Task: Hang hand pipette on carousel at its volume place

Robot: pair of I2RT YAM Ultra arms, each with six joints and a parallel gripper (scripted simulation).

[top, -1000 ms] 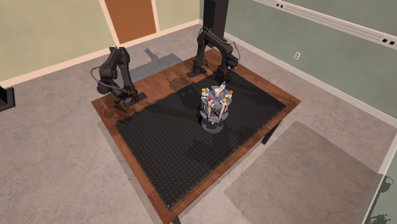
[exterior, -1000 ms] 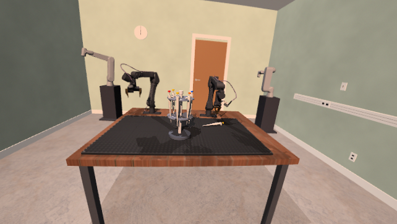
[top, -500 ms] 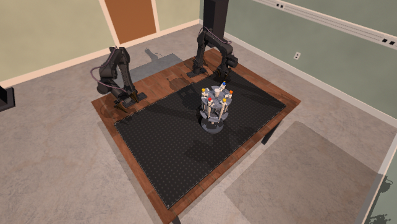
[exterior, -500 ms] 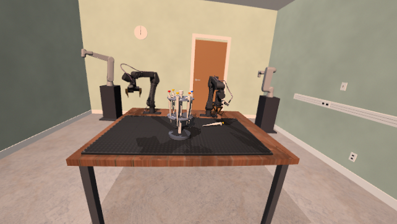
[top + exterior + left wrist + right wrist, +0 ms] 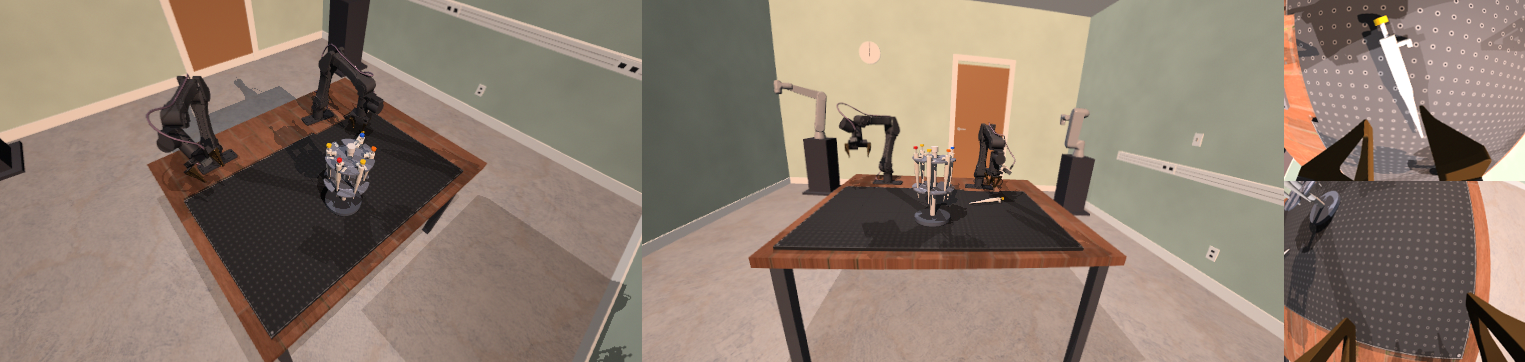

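The loose pipette (image 5: 1397, 73) (image 5: 987, 201) is white with a yellow push button (image 5: 1381, 20) and lies on the black mat. Its finger hook (image 5: 1407, 42) points sideways in the left wrist view; the printed volume is not legible. My left gripper (image 5: 1393, 118) (image 5: 993, 183) is partly open and empty above the mat, with the pipette's narrow tip end near its right finger in its wrist view. My right gripper (image 5: 1404, 313) (image 5: 858, 151) (image 5: 212, 173) is open and empty, away from the pipette. The grey carousel (image 5: 344, 205) (image 5: 932, 219) (image 5: 1330, 210) stands upright; its slot markings are not readable.
Several pipettes with red (image 5: 339, 160), yellow (image 5: 363, 162), orange (image 5: 374, 149) and blue (image 5: 362, 135) buttons hang around the carousel head. The perforated mat (image 5: 280, 265) (image 5: 832, 240) lies on a wooden table (image 5: 937, 260). The carousel stands between the loose pipette and the mat's other side.
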